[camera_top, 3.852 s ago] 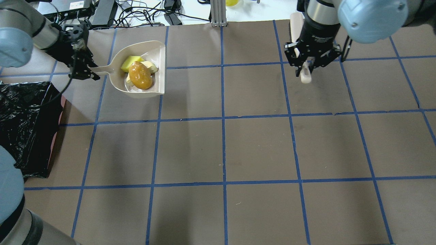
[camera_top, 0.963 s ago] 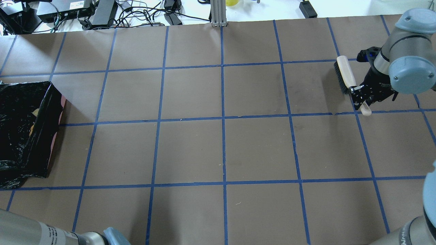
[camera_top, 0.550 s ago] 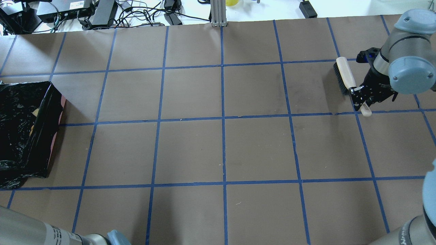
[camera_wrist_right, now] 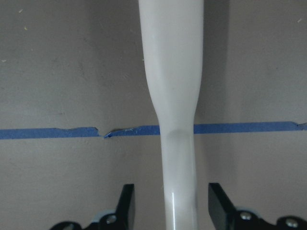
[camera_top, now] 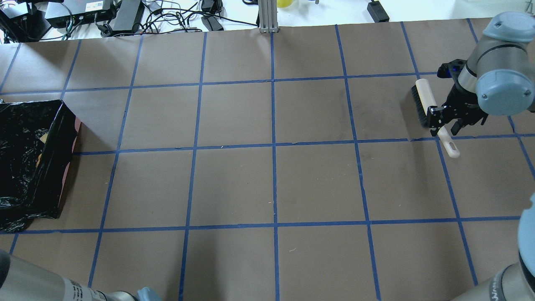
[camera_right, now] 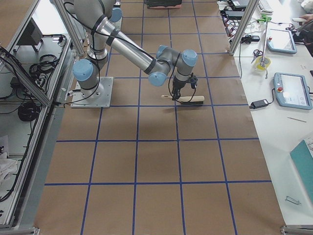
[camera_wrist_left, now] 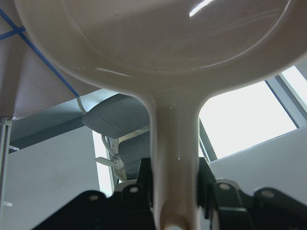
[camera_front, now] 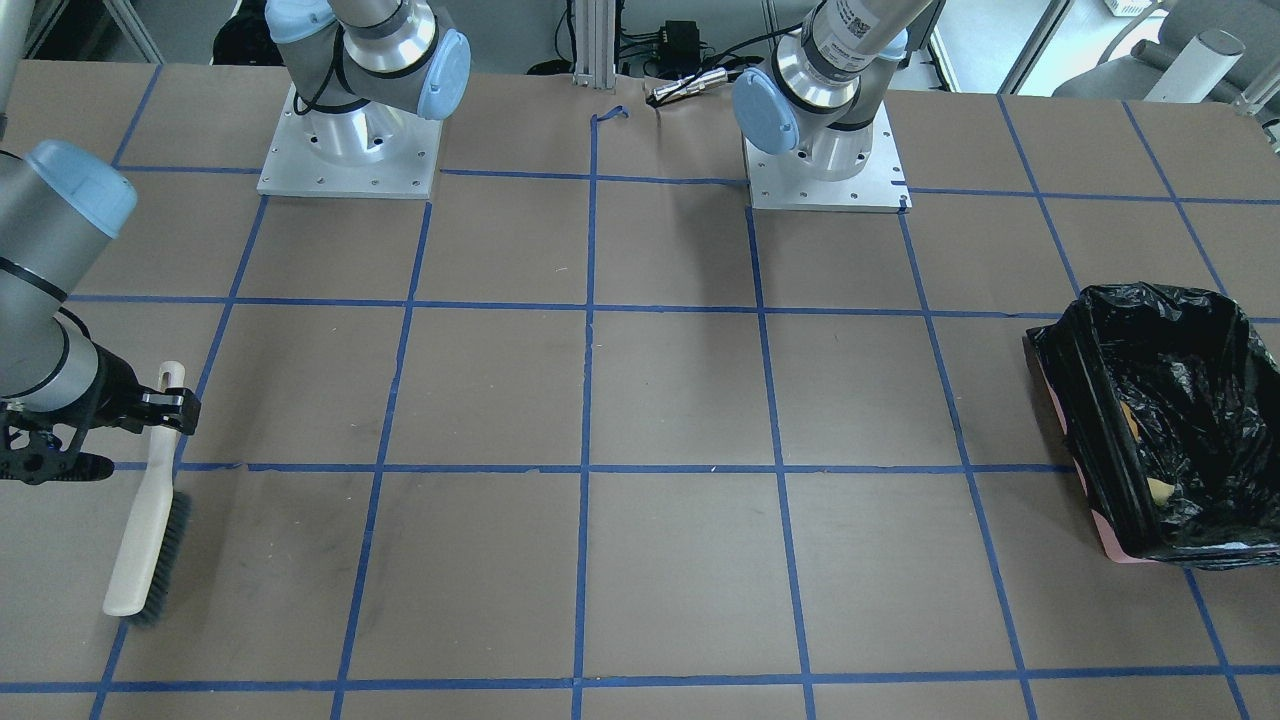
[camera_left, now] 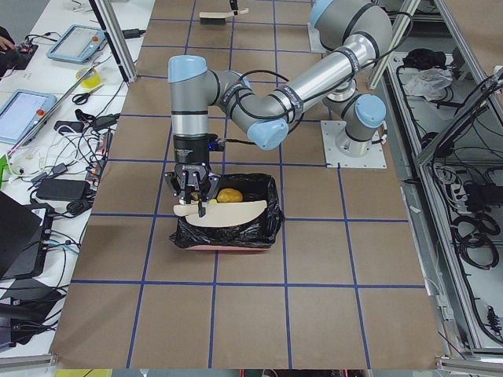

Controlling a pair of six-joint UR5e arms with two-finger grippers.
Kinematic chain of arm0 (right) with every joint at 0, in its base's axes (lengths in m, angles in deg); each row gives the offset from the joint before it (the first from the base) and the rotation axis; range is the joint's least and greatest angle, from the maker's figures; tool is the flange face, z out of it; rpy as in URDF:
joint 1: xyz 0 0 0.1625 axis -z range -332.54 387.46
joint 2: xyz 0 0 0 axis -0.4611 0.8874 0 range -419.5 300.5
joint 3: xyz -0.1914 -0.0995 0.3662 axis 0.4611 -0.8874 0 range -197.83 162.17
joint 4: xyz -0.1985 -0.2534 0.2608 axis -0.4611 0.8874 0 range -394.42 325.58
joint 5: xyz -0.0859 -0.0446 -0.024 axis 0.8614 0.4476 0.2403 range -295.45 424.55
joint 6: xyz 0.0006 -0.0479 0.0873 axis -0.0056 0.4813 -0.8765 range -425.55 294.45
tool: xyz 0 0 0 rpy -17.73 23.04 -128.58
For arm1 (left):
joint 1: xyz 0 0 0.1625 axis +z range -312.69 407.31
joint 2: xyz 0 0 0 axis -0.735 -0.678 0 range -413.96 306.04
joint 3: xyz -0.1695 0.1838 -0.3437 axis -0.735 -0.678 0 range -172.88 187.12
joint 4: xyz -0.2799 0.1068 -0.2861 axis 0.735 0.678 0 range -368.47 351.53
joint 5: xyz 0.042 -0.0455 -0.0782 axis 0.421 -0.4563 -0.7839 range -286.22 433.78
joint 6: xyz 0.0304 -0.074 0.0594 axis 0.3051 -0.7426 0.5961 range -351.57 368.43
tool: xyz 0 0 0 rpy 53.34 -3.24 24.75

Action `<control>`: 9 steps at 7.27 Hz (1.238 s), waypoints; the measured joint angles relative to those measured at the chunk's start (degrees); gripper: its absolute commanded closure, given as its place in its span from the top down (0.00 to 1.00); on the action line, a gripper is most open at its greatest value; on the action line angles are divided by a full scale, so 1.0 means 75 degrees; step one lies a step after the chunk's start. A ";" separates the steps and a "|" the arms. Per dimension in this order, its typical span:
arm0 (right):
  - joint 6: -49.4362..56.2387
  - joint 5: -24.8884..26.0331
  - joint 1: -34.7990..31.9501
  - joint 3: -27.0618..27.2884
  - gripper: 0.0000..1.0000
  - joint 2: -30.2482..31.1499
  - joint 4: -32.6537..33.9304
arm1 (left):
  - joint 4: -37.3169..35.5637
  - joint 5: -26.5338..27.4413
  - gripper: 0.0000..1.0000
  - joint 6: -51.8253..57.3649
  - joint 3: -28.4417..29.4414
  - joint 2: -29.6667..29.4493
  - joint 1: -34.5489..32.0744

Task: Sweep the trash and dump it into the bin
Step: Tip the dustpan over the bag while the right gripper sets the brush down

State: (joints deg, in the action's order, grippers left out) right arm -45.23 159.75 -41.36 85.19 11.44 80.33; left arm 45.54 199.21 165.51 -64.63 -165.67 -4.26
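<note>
The bin [camera_top: 25, 167], pink-sided with a black bag, stands at the table's left edge; it also shows in the front view [camera_front: 1100, 440] and the left exterior view [camera_left: 263, 228]. The golden-brown lump [camera_left: 229, 195] lies inside it, and a yellow piece [camera_front: 1160, 490] shows in its near corner. The cream slice is hidden. My left gripper [camera_wrist_left: 175, 177] is shut on the beige dustpan's handle [camera_wrist_left: 175, 143] and holds the tipped dustpan [camera_left: 222, 214] over the bin. My right gripper [camera_wrist_right: 170, 206] is open astride the brush's handle [camera_wrist_right: 177, 158]. The brush [camera_top: 426, 102] lies on the table.
Cables and power boxes [camera_top: 125, 12] lie past the table's far edge. A metal post [camera_top: 267, 16] stands at the far middle. The arm bases [camera_front: 350, 150] sit on the robot's side of the table.
The dustpan with the trash left the table's far left and now hangs over the bin. The right gripper has opened and the brush handle has slid out toward the robot.
</note>
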 measured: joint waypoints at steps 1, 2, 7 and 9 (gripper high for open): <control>-0.0009 0.0006 0.0000 -0.0025 1.00 0.0039 0.0010 | 0.0014 0.0149 0.00 0.0022 -0.0054 0.0073 -0.0103; -0.0011 0.0027 0.0000 -0.0097 1.00 0.0138 -0.0011 | -0.0006 0.0374 0.00 0.0007 -0.0199 0.0175 -0.0170; -0.0448 0.0070 -0.0241 -0.2281 1.00 0.1157 -0.2560 | -0.0915 0.0356 0.00 0.0026 -0.0567 0.0384 -0.0412; -0.1196 0.0001 -0.1109 -0.2767 1.00 0.1558 -0.3235 | -0.0934 -0.0937 0.00 0.0079 -0.0522 0.0525 -0.0680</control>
State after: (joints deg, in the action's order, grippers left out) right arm -54.20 159.76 -49.68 64.44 23.13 56.06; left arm 38.53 192.18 166.10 -68.54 -161.73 -9.35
